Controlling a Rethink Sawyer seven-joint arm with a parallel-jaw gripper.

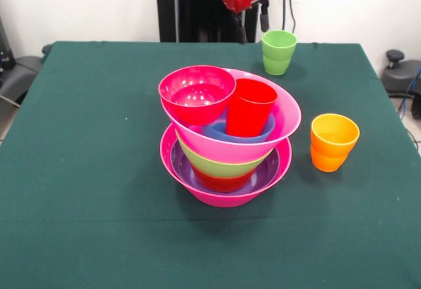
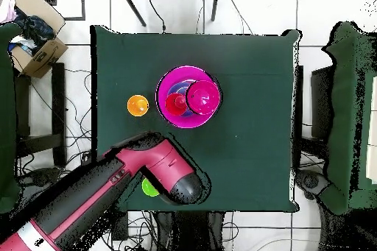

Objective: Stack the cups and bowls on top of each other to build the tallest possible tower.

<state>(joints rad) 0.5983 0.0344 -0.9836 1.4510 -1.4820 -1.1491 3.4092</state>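
The tower [image 1: 227, 137] stands mid-table on a large hot-pink bowl [image 1: 223, 193]. Nested in that bowl are a purple bowl [image 1: 263, 174], a small red bowl [image 1: 220, 182] and a lime green bowl [image 1: 217, 164]. A second hot-pink bowl [image 1: 279, 121] sits tilted on top, holding a blue bowl [image 1: 220, 131], the red cup [image 1: 250, 108] and a crimson bowl [image 1: 196, 95] leaning at its left rim. The green cup [image 1: 279, 52] stands upright at the far edge, and my gripper [image 1: 264, 20] hangs just above and left of it. The orange cup [image 1: 334, 142] stands alone to the right of the tower.
From overhead, my red and black arm [image 2: 147, 171] reaches over the table's lower left corner and covers most of the green cup [image 2: 151, 187]. The orange cup [image 2: 138, 105] sits left of the tower [image 2: 188, 97]. A cardboard box [image 2: 37, 42] lies off the table.
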